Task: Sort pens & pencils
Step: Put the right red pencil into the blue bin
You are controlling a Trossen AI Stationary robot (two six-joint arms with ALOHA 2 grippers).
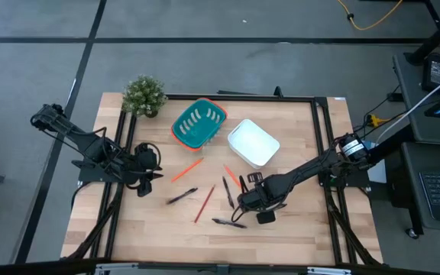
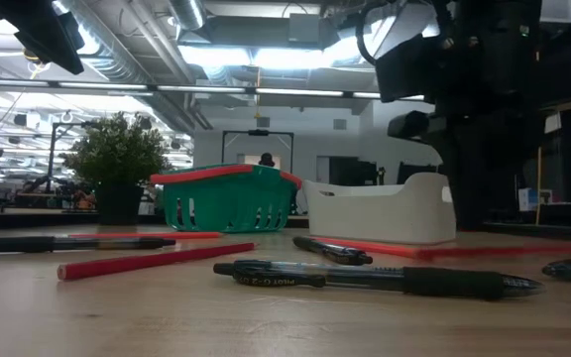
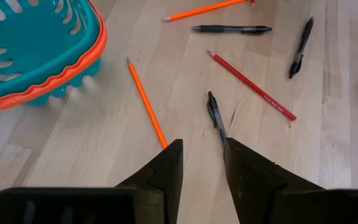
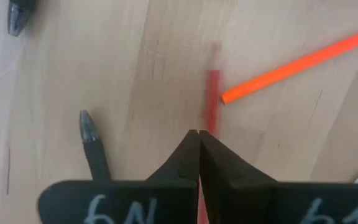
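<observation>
The pens (image 1: 182,196) and pencils (image 1: 204,203) lie scattered mid-counter (image 1: 296,237). The right pincer (image 4: 199,140) is shut by a red pencil (image 4: 212,99). The left pincer (image 3: 202,155) is open near the left edge.

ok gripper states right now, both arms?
Left gripper: open, empty, above the table.
Right gripper: shut, down by a red pencil; whether it grips it cannot be told.

Bright, even light falls on the tabletop (image 1: 281,229) from overhead, leaving only faint, soft shadows beneath the arms and objects. In the low view the ceiling lights (image 2: 256,55) glare white, so the arms hang as dark silhouettes and the room behind looks hazy. The right wrist view is blurred close up, its red pencil (image 4: 213,99) smeared.
</observation>
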